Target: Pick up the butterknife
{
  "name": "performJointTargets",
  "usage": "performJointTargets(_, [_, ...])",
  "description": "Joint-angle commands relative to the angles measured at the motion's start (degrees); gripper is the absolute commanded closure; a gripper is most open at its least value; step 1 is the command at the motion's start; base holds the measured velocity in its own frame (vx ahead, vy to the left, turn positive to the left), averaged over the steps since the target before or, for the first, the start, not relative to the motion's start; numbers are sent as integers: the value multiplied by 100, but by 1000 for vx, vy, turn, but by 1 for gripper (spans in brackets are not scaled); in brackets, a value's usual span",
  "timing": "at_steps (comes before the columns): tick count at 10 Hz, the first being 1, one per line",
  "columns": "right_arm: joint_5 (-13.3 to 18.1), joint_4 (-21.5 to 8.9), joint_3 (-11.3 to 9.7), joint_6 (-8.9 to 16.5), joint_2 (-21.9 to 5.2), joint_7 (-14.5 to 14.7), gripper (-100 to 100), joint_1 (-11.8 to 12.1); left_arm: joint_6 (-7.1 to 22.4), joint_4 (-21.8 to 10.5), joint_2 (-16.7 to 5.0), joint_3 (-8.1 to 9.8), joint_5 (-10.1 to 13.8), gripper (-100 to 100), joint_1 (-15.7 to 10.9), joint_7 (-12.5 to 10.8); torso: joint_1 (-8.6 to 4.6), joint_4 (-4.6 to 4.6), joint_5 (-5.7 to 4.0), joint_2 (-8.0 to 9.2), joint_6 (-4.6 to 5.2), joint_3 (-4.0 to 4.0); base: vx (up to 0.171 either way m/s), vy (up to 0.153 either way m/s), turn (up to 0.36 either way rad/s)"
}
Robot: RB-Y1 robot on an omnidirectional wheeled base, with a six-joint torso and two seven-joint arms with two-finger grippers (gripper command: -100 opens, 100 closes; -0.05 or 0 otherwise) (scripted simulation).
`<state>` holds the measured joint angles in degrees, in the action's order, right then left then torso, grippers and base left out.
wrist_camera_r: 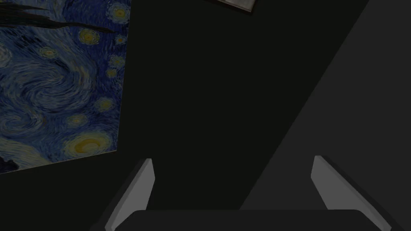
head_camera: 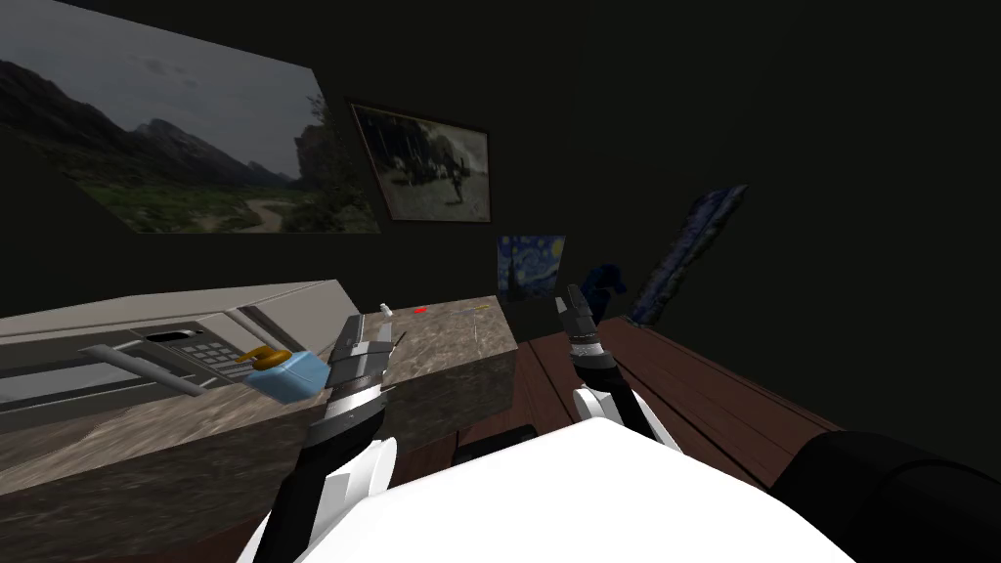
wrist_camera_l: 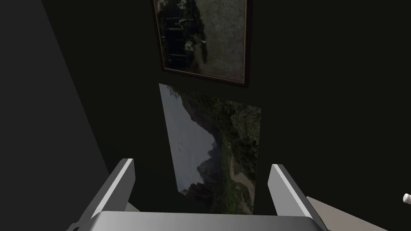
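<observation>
The left gripper (head_camera: 371, 332) and right gripper (head_camera: 573, 298) are wide open, empty. A blue pump bottle and microwave (head_camera: 147, 352) sit beside the left one. The butterknife (head_camera: 479, 308) may be that tiny speck far along the counter (head_camera: 450, 342).

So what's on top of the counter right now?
On the counter: a grey microwave, a light blue object, a small white item and a red dot. My left hand hides the surface beneath it.

Mottled stone counter (head_camera: 450, 342), dark wood plank floor (head_camera: 674, 381), smooth matt fingers (wrist_camera_l: 122, 180) of the left hand (wrist_camera_l: 202, 168)
</observation>
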<state>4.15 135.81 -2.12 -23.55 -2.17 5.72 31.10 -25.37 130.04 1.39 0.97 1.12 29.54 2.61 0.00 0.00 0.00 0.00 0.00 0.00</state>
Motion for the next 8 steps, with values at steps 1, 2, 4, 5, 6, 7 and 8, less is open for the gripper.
performJointTargets(1, [0, 0, 0, 0, 0, 0, 0, 0, 62, -33, -221, -13, 14, -100, -37, 14, 0, 0, 0, 0, 0, 0, -2, -17, -36])
performJointTargets(2, [0, 0, 0, 0, 0, 0, 0, 0, 125, -65, -392, -27, 29, -100, -76, 29, -4, 0, -1, 1, 1, 0, 1, -35, -72])
performJointTargets(4, [0, 0, -1, 0, 0, 0, 0, 0, 303, -150, -750, -69, 71, -100, -186, 71, -17, 0, -4, -2, 1, -1, 1, -57, -81])
performJointTargets(5, [0, 0, -1, 0, 1, 0, 0, 0, 417, -201, -946, -98, 99, -100, -255, 97, -20, 0, -5, 0, 2, 0, 6, -78, -108])
performJointTargets(6, [0, 0, -1, 0, 1, 0, 0, 0, 544, -257, -1141, -133, 131, -100, -333, 127, -27, -1, -6, -3, 2, -1, 9, -94, -103])
performJointTargets(7, [0, 0, -1, 0, 1, 0, 0, 0, 684, -317, -1311, -171, 167, -100, -419, 160, -34, -1, -8, -4, 1, -2, 10, -96, -129])
performJointTargets(8, [0, 0, -1, 0, 1, 0, 0, 0, 684, -317, -1379, -171, 167, -100, -419, 160, -35, -1, -8, -5, 2, -3, 8, -70, -52])
